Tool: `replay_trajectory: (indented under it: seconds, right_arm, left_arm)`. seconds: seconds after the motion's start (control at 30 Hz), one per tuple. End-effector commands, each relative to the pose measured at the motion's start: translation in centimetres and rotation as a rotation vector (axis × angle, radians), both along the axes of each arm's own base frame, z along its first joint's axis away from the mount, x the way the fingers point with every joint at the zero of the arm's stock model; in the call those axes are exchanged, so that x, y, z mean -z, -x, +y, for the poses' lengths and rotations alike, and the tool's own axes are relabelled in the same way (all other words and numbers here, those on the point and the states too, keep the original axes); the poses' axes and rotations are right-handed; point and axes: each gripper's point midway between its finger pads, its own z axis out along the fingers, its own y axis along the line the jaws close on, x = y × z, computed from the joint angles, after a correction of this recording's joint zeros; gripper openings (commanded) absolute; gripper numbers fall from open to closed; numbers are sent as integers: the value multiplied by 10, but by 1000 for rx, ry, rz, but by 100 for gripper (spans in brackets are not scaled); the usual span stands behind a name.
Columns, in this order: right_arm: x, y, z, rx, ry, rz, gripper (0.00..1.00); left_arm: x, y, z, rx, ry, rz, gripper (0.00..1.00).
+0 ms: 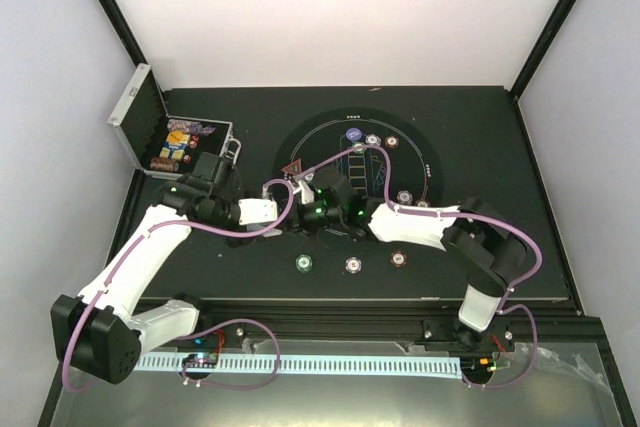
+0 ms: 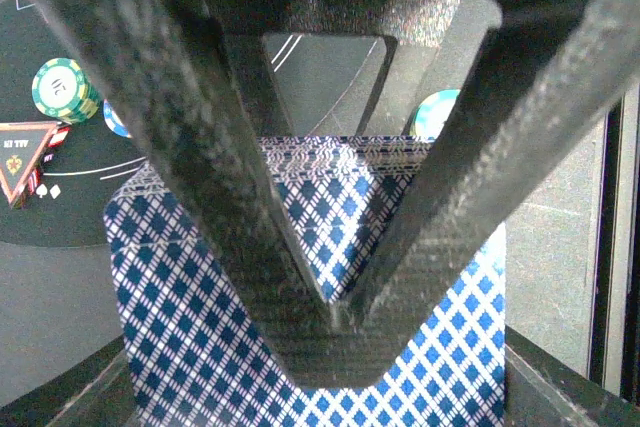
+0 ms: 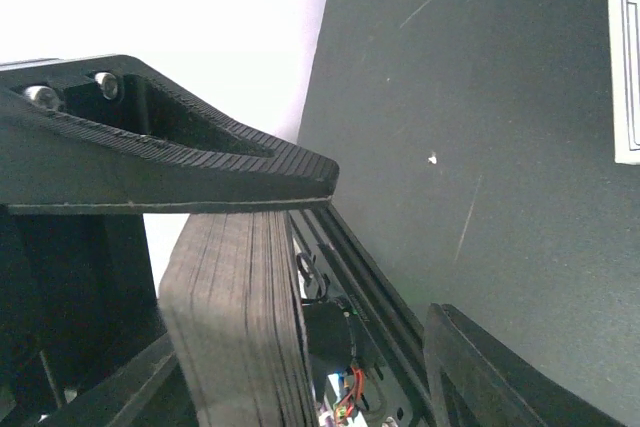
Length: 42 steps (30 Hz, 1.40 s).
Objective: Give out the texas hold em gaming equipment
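Observation:
My right gripper (image 1: 322,205) is shut on a thick deck of cards (image 3: 240,327), seen edge-on under its upper finger (image 3: 180,162). My left gripper (image 1: 296,209) meets it over the mat's near-left rim. Its fingertips (image 2: 340,332) are closed together against the deck's blue-diamond top card (image 2: 190,317). A green chip (image 1: 304,263), a white chip (image 1: 352,265) and a brown-red chip (image 1: 398,259) lie in a row in front of the mat. The red triangle marker (image 1: 292,169), a blue disc (image 1: 353,133) and more chips (image 1: 403,197) lie on the mat.
The round black mat (image 1: 420,147) fills the table's middle, with printed markings (image 1: 357,169) at its centre. The open silver case (image 1: 150,132) stands at the far left, close behind my left arm. The left wrist view shows a green chip (image 2: 65,89) and the marker (image 2: 25,159).

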Motion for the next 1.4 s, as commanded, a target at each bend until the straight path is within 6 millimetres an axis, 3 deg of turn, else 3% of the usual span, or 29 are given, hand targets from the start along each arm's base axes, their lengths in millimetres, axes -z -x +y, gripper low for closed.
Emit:
replay_trajectory:
  seconds: [0.0, 0.37, 0.63, 1.37]
  right_arm:
    - [24, -9, -23, 56, 115, -4, 55]
    - [28, -10, -34, 60, 166, -27, 53]
    - [16, -10, -33, 62, 134, -42, 52]
    - [-13, -9, -39, 89, 65, -65, 1]
  left_arm:
    - [-11, -5, 0, 13, -8, -41, 1]
    - [-3, -5, 3, 11, -29, -27, 1]
    - [1, -6, 5, 7, -45, -16, 2]
    - [18, -14, 9, -30, -82, 9, 1]
